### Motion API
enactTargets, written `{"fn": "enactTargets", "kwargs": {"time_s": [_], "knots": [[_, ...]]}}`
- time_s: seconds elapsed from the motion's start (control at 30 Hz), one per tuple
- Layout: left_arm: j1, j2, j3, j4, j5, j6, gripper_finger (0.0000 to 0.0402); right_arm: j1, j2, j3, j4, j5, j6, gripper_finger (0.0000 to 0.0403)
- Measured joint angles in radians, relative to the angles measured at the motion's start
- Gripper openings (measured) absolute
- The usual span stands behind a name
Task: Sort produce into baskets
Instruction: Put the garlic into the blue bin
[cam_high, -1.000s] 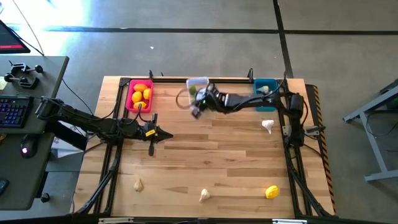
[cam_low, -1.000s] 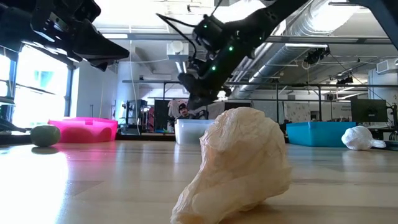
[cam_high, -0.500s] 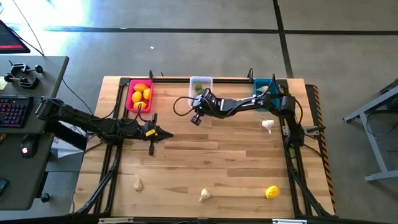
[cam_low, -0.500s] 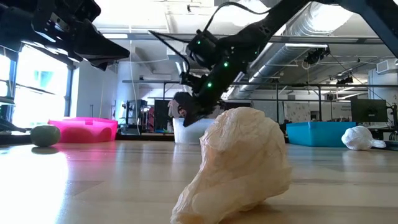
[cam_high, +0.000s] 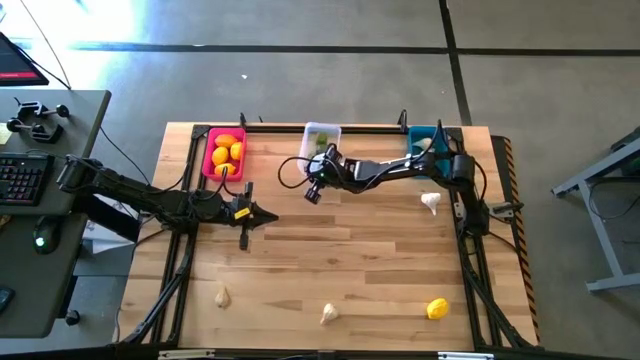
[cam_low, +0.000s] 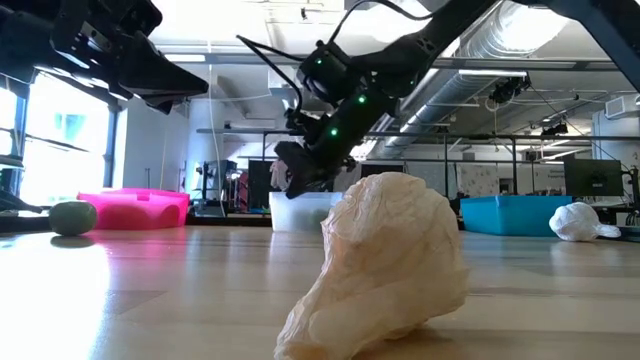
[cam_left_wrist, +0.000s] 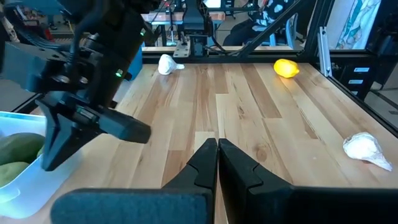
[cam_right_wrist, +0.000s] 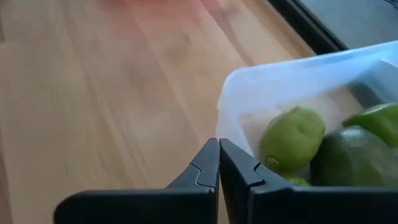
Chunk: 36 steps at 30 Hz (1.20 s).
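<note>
Produce lies scattered: oranges and a yellow fruit in the pink-red bin (cam_high: 223, 152), green fruits (cam_right_wrist: 292, 138) in the clear bin (cam_high: 321, 133), one garlic bulb (cam_high: 431, 203) near the teal bin (cam_high: 425, 136). Loose on the table (cam_high: 340, 260): two garlic bulbs (cam_high: 328, 314) near the front edge, a lemon (cam_high: 437, 308), a green fruit (cam_low: 72, 217) beside the pink-red bin. Right gripper (cam_high: 313, 188) hangs just in front of the clear bin, fingers together, empty. Left gripper (cam_high: 243, 232) waits over the table's left side, fingers pressed together.

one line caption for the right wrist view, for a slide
Shut right gripper beside the clear bin of green fruit.
</note>
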Motion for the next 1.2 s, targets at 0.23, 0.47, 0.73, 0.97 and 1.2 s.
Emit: {"fn": "enactTargets", "kwargs": {"time_s": [0.23,0.47,0.73,0.97,1.2], "knots": [[0.0,0.0,0.0,-0.029,0.0,-0.008,0.0,0.101,-0.02,0.0,-0.113,0.132,-0.059,0.0],[0.0,0.0,0.0,-0.032,0.0,-0.008,0.0,0.161,-0.04,-0.023,-0.212,0.154,-0.03,0.0],[-0.001,0.0,0.0,-0.047,0.0,-0.005,0.0,0.256,-0.199,-0.361,0.025,0.195,0.172,0.0],[-0.001,0.0,0.0,-0.043,0.0,0.002,0.0,0.428,-0.429,-0.664,0.127,0.352,0.466,0.0],[-0.001,0.0,0.0,-0.043,0.0,0.002,0.0,0.662,-0.602,-0.813,-0.017,0.512,0.811,0.0]]}}
